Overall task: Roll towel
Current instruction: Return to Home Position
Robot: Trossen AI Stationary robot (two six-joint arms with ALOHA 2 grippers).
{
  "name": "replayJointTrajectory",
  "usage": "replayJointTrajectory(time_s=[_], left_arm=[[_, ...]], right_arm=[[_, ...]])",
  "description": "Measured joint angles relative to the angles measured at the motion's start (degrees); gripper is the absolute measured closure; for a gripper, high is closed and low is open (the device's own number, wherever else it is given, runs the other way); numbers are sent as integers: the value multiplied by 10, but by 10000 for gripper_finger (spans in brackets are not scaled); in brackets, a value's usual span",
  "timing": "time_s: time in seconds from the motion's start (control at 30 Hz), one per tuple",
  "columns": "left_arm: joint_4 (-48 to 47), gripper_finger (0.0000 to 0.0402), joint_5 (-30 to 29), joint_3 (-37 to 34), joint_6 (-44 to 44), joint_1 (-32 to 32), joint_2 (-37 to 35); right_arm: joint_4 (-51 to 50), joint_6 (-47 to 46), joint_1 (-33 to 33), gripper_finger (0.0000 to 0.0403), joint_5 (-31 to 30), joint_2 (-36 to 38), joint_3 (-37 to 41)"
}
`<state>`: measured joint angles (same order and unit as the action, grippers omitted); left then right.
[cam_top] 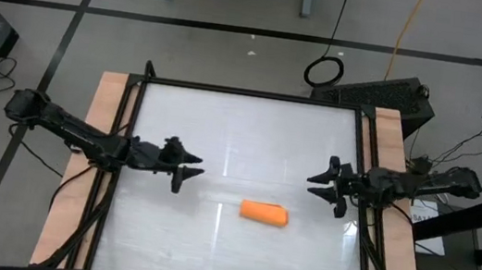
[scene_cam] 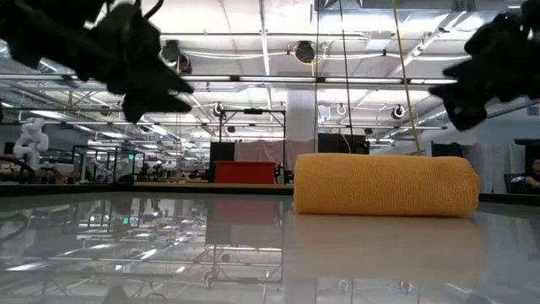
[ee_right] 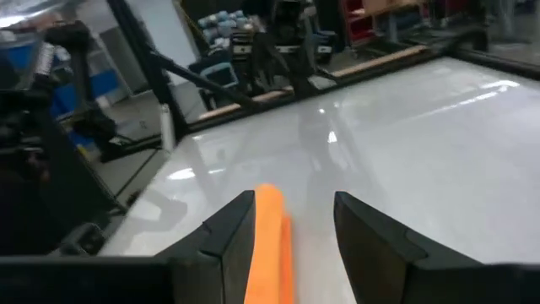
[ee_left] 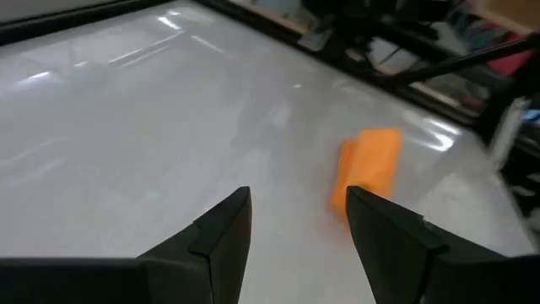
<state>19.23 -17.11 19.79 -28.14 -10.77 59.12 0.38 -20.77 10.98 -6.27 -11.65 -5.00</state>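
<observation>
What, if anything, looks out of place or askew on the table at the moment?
Nothing stands out. The towel lies as a neat roll on the table, touching neither gripper. The left gripper and right gripper hang open above the table, one to each side.

Glossy white rectangular table (cam_top: 223, 133), black-framed, wooden side strips; rolled bright orange cloth towel (cam_top: 264, 213) lying on it.

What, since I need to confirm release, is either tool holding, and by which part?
Nothing is held: left tool and right tool are both open, apart from the rolled orange towel on the table.
</observation>
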Motion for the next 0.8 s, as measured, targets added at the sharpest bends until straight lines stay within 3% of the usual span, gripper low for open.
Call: replayJointTrajectory(time_s=[0.1, 0.53, 0.8], left_arm=[[23, 203, -29, -38, -5, -8, 1], [230, 203, -125, -188, -16, -10, 0], [237, 203, -134, -194, -11, -14, 0]], right_arm=[[28, -11, 0, 250, -13, 18, 44], [26, 101, -8, 250, -71, 25, 42], [26, 128, -8, 250, -68, 24, 42]])
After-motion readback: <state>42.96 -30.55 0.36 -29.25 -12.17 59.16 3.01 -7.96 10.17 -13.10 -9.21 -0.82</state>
